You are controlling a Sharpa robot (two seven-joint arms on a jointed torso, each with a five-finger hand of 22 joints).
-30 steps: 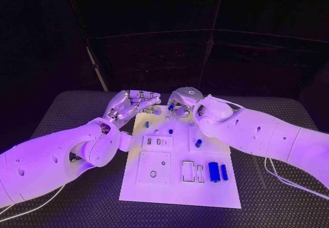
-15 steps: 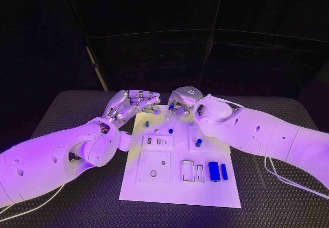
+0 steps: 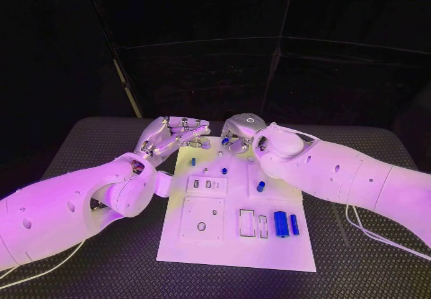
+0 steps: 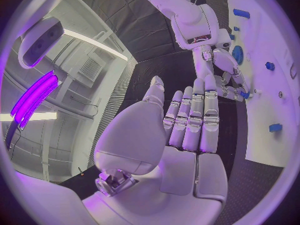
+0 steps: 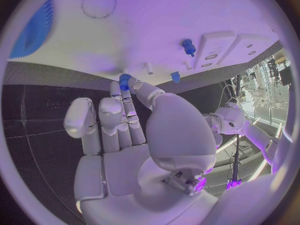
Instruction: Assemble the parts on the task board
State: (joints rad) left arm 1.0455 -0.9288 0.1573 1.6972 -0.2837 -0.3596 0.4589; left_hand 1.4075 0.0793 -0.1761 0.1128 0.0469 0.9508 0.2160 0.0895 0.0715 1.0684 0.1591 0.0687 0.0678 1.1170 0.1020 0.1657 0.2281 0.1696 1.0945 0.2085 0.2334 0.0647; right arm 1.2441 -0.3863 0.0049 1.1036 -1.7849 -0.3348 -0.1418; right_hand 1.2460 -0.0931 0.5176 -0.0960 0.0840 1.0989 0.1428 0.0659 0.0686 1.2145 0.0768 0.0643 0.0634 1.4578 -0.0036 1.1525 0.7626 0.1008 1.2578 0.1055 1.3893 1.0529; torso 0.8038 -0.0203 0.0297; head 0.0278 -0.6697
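Observation:
The white task board [image 3: 235,252] lies mid-table. My right hand [image 3: 239,133] hangs over its far edge and pinches a small blue toothed part [image 5: 125,80] at its fingertips; the same part [image 4: 245,94] shows in the left wrist view, below the right hand [image 4: 224,67]. My left hand [image 3: 176,136] hovers at the board's far left corner, fingers stretched out and holding nothing [image 4: 190,120]. On the board stand small blue pegs [image 3: 192,162] [image 3: 223,170] [image 3: 260,185], and two blue cylinders [image 3: 280,224] lie near the right edge. A large blue gear [image 5: 34,27] sits on the board.
Rectangular recesses and raised plates [image 3: 202,219] mark the board's middle and near half. Black textured table [image 3: 99,274] surrounds the board on every side. White cables [image 3: 377,237] trail from the right arm onto the table.

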